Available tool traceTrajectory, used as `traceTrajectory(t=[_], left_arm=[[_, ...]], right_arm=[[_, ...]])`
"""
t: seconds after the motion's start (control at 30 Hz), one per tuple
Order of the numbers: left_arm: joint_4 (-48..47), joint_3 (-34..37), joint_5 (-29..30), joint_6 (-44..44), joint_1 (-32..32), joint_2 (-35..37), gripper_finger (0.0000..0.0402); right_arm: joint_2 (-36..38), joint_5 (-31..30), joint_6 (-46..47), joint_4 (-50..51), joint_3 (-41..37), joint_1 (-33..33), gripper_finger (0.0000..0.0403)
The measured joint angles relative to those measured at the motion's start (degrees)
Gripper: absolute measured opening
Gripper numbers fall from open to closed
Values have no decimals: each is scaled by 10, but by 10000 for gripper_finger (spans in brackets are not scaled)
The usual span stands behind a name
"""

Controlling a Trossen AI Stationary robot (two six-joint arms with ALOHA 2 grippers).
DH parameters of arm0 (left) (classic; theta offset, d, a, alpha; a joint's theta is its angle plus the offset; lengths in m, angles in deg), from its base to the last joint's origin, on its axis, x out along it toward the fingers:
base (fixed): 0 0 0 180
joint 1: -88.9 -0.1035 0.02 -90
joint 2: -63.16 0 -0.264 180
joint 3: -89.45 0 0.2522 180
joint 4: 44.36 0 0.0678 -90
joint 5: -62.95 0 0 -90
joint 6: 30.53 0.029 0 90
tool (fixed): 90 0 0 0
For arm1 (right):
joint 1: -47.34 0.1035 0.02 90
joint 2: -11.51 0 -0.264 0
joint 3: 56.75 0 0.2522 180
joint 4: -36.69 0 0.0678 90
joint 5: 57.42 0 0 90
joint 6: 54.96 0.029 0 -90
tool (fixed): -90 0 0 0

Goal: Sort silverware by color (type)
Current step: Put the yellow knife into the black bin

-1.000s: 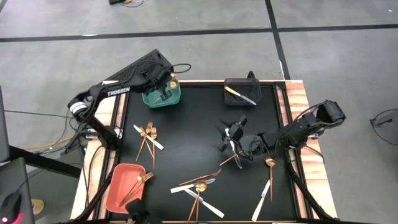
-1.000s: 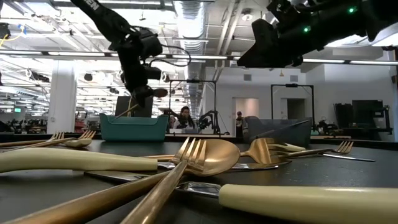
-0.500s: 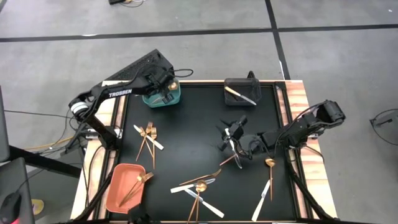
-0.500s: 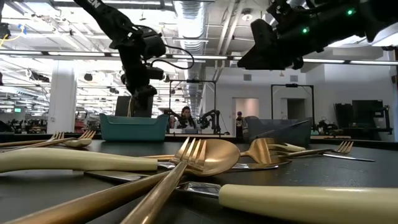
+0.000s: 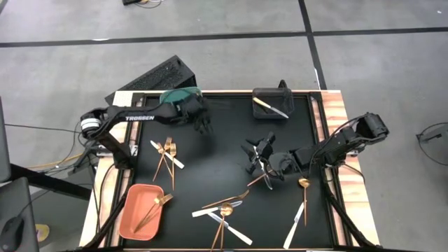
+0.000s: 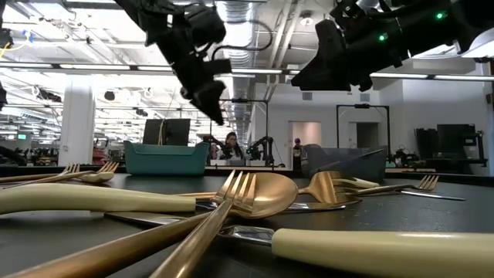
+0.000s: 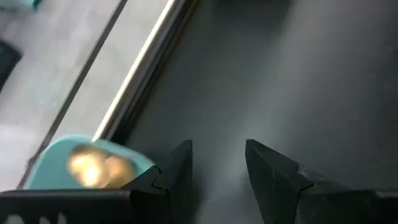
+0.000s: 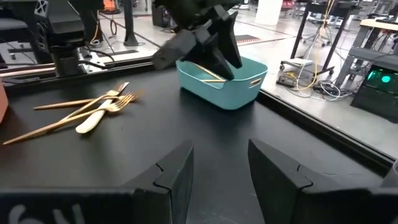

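Note:
Gold forks and a white-handled knife (image 5: 166, 152) lie at the table's left. More silverware (image 5: 224, 210) lies crossed near the front edge. The teal bin (image 6: 166, 158) at the far left holds gold spoons (image 7: 93, 165), and one gold handle (image 6: 162, 131) leans up out of it. My left gripper (image 5: 204, 126) hangs open above bare mat, to the right of that bin. My right gripper (image 5: 256, 155) hovers open right of centre, above a gold utensil (image 5: 260, 179). Both wrist views show nothing between the fingers.
A salmon bin (image 5: 133, 217) at the near left holds gold forks (image 5: 155, 205). A black bin (image 5: 283, 110) at the far right holds a white-handled knife (image 5: 269, 106). A gold spoon (image 5: 303, 183) and a knife (image 5: 297, 217) lie at the near right. Bare mat lies in the middle.
My left gripper has let go of a gold utensil over the teal bin, where it now leans. The gripper has then swung away from the bin toward the table's right and slightly toward the near edge, staying high. My right gripper has turned slightly in place.

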Motion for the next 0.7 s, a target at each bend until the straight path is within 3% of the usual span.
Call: traceTrajectory(t=[0.1, 0.4, 0.7], left_arm=[[20, 0, 0, -12, 37, 0, 139], [106, 10, 0, -50, 137, -1, 139], [243, 74, 2, -79, 197, -2, 139]], right_arm=[[0, 11, 0, 0, 0, 1, 170], [0, 136, 0, 0, 0, -1, 170], [0, 149, 45, 2, 0, 13, 170]])
